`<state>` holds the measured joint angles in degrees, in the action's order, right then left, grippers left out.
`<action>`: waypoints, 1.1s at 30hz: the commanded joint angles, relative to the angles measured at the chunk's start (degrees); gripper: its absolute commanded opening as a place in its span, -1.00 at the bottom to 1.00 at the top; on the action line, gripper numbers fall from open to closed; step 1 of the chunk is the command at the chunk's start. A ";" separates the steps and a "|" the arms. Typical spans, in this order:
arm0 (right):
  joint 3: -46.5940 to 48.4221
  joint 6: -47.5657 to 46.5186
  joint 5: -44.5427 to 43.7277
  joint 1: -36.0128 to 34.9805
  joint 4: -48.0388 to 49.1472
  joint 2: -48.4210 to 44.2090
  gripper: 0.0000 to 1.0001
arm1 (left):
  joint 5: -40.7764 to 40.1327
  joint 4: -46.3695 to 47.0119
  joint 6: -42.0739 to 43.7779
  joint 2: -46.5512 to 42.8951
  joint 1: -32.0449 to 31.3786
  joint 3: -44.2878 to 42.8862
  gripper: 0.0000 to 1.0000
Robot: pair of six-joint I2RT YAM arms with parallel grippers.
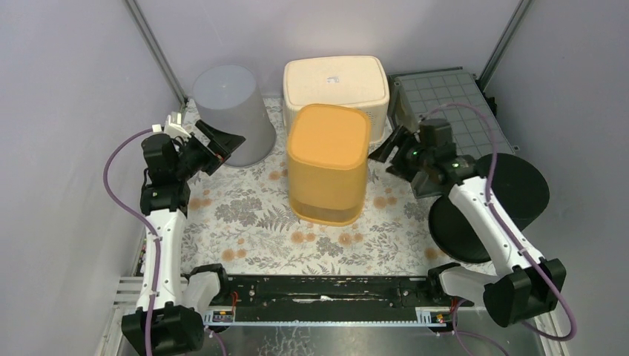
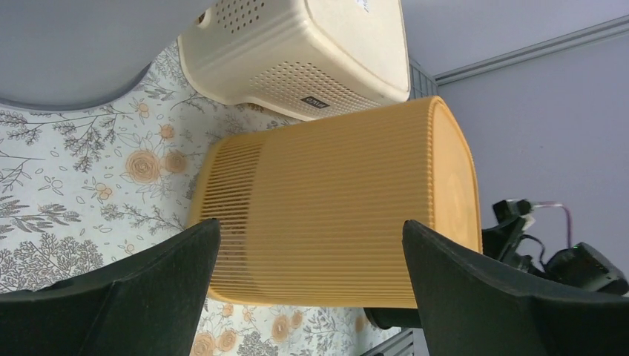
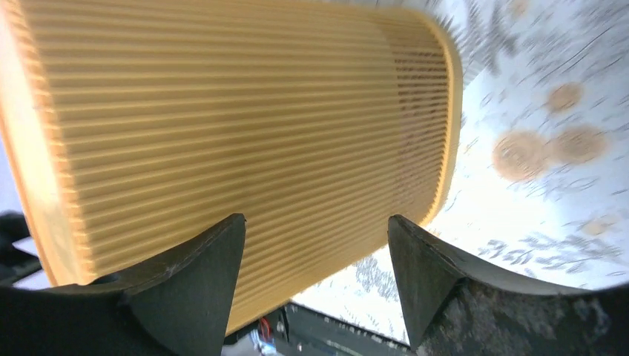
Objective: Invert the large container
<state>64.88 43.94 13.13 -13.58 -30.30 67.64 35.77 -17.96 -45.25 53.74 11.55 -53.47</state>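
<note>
Watching the orange container stand base-up on the floral mat; my left gripper and right gripper both gape, holding nothing.

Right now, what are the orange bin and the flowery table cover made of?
The orange bin looks like matte plastic: fine ribs and slots down its sides. The flowery table cover, flat and printed, may be vinyl or cloth; I cannot tell.

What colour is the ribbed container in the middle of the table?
Yellow-orange container, with finely ribbed sides; clearest in the left wrist view.
</note>
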 commanded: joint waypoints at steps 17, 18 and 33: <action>1.55 14.82 -4.30 -32.52 23.88 21.56 0.54 | 8.18 0.65 -12.30 -12.21 -3.94 -10.77 1.00; 2.10 15.72 -3.84 -33.27 25.70 23.23 0.54 | 7.26 0.35 -12.14 -13.34 -4.14 -9.78 1.00; 17.03 16.58 3.51 -35.71 37.96 45.18 0.55 | 8.16 3.94 -11.08 -13.62 -6.87 0.77 1.00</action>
<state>74.67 61.14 14.74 -49.19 3.27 110.10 42.24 -19.11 -55.86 40.27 5.32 -53.17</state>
